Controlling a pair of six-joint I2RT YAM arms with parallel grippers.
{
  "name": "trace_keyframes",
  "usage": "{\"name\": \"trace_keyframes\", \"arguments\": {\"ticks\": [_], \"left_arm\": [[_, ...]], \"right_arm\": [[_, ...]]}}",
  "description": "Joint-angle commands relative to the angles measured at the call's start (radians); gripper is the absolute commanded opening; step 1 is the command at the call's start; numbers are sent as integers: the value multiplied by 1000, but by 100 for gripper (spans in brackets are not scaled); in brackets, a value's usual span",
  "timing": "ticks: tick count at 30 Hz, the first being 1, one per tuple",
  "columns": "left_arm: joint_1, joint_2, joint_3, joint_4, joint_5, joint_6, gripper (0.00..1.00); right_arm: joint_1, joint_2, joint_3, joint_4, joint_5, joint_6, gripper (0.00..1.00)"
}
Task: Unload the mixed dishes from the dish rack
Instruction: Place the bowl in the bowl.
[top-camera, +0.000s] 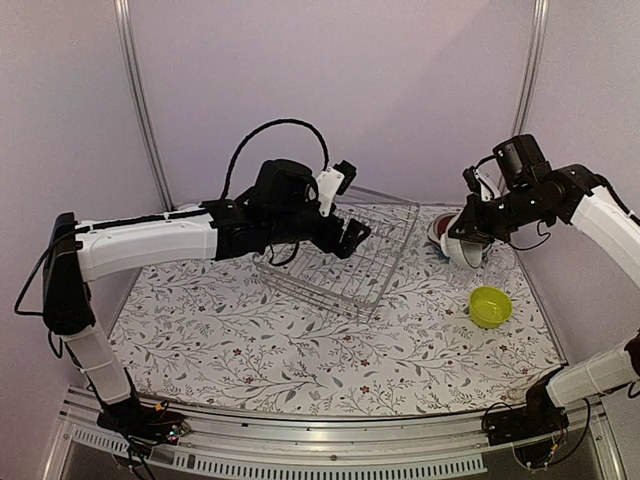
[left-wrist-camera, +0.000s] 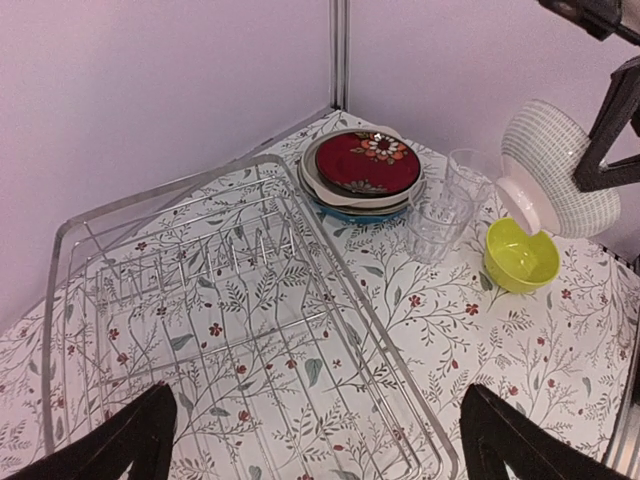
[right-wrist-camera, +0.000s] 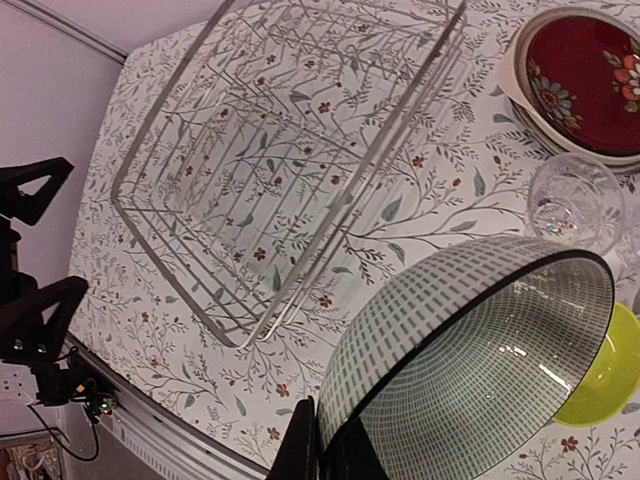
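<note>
Lilac walls (top-camera: 420, 90) close the cell on three sides, with a metal post (top-camera: 140, 110) in the corner behind and to the left of the dish rack (top-camera: 350, 255). A white tablecloth (top-camera: 250, 340) printed with grey leafy vines and small red flowers covers the whole surface, and the rack sits on it toward the back, turned at an angle.

From the left of the rack the left gripper (top-camera: 352, 238) hangs over its wire floor. Its black fingers (left-wrist-camera: 130, 440) are spread wide with nothing between them.

Just right of the rack's far corner lies the stack of plates (left-wrist-camera: 367, 162), with a dark red one with a flower pattern on top, paler rims under it and blue at the bottom. Right of the rack and just nearer than the plates stands the clear glass (left-wrist-camera: 438, 222); I cannot tell whether it is one tumbler or two. Further right of the rack the yellow-green bowl (top-camera: 490, 306) rests upright on the cloth.

Above the glass, the right gripper (top-camera: 470, 232) is clamped on the rim of the pale bowl (right-wrist-camera: 470, 370), which is patterned with grey dashes, tilted steeply and held off the cloth. A second post (top-camera: 530, 70) stands behind and to the right of the rack.
</note>
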Motion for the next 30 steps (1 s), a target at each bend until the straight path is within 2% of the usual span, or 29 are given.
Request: {"name": "trace_keyframes", "arguments": {"ticks": [1,6,17,30], "left_arm": [[3,-18,-11,9,-1,-9,100],[3,-18,-9,7,-1,-11,100],[4,-18,-13,2,-6,-12,99],[13,-26,-21,-5,-19,-12,99]], "right_arm": [[-7,-25,-5,-217,258,-92,0],[-20,-44,-81,-245,371,-67,0],[-98,0,-208,-162,378,-77,0],[-110,174,-227,-90,385,-128,0]]}}
